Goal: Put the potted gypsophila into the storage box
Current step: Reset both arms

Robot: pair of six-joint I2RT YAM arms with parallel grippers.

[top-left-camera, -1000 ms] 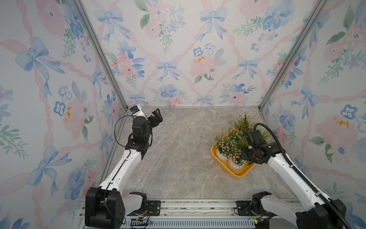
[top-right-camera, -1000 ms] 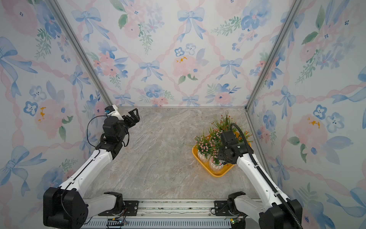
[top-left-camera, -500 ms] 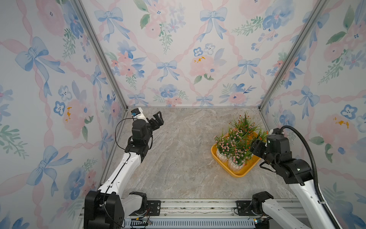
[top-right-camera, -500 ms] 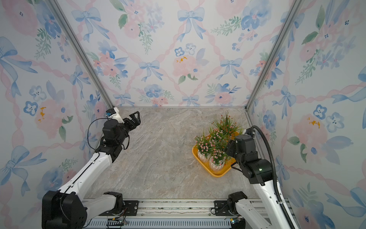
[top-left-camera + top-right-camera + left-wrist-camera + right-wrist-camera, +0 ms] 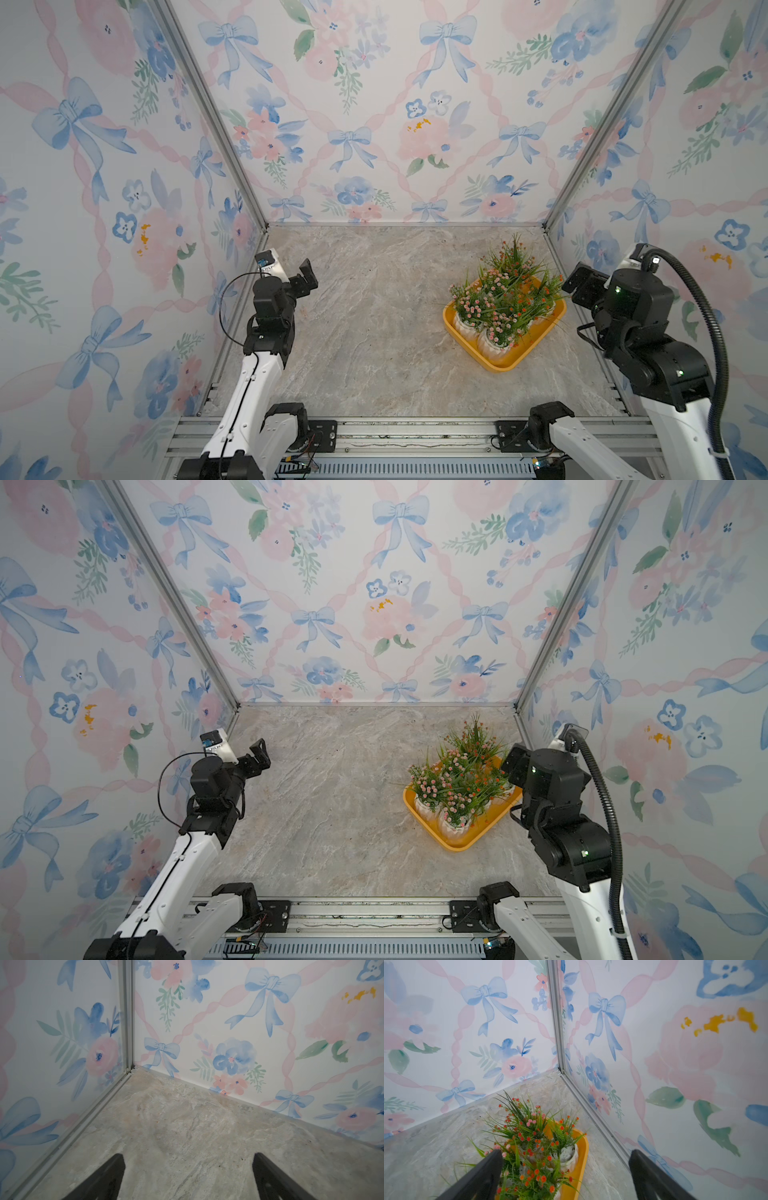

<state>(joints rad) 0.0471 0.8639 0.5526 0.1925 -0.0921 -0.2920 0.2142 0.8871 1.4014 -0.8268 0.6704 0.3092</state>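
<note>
The potted gypsophila (image 5: 498, 303) sit packed in the storage box (image 5: 505, 366) at right (task apparently finished), so right gripper (image 5: 566, 1152) and left gripper (image 5: 188, 1155) hang released, empty.

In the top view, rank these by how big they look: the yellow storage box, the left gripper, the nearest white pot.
Largest: storage box.
Then left gripper and nearest white pot, which look alike; the pot is partly hidden, so unranked.

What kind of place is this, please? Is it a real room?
Probably not: it looks like a small robot test booth. Flowered wall panels sit between metal posts, and the left arm and right arm are mounted on a metal rail, beside a stone-look tabletop.
</note>
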